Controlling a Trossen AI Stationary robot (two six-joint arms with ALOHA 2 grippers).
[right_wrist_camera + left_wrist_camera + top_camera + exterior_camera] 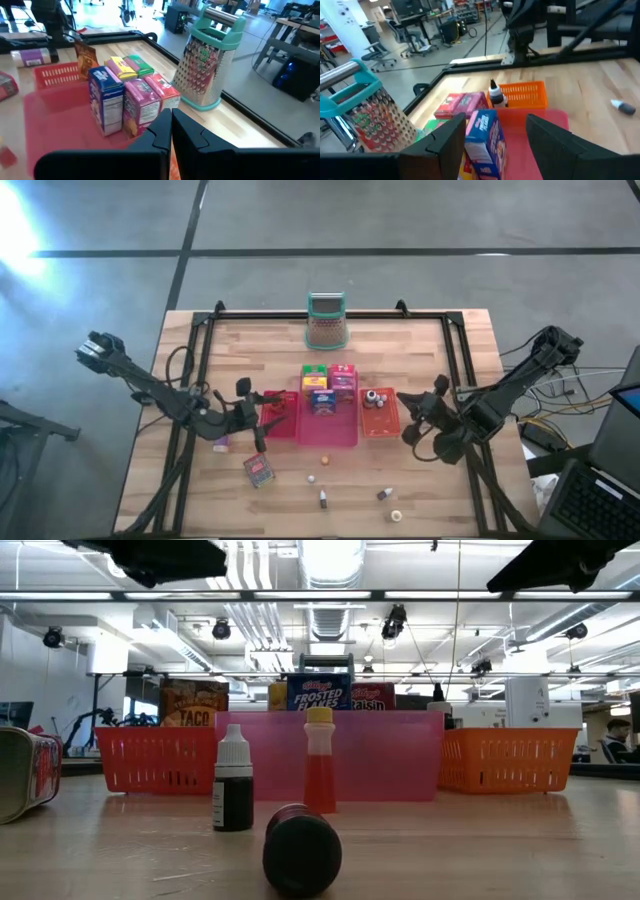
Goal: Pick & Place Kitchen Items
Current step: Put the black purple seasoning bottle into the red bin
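Small boxes stand upright in a pink tray [328, 432]: green [314, 370], red [343, 369], pink [344, 383] and a blue one [322, 402], [485, 137]. An orange packet [85, 56] stands in the red tray [280, 426]. Tiny bottles [376, 397] stand in the orange tray [379, 423]. My left gripper [262, 416], [495, 145] hovers open over the red tray, pointing at the blue box. My right gripper [408, 420], [171, 125] is shut and empty beside the orange tray's right side.
A teal-rimmed grater [326, 321] stands at the far edge. Loose on the near table are a red tin [258, 470], a purple item [220, 443], a dark white-capped bottle [232, 780], a red yellow-capped bottle [320, 762], a dark jar [302, 850] on its side, and other small bottles [384, 494].
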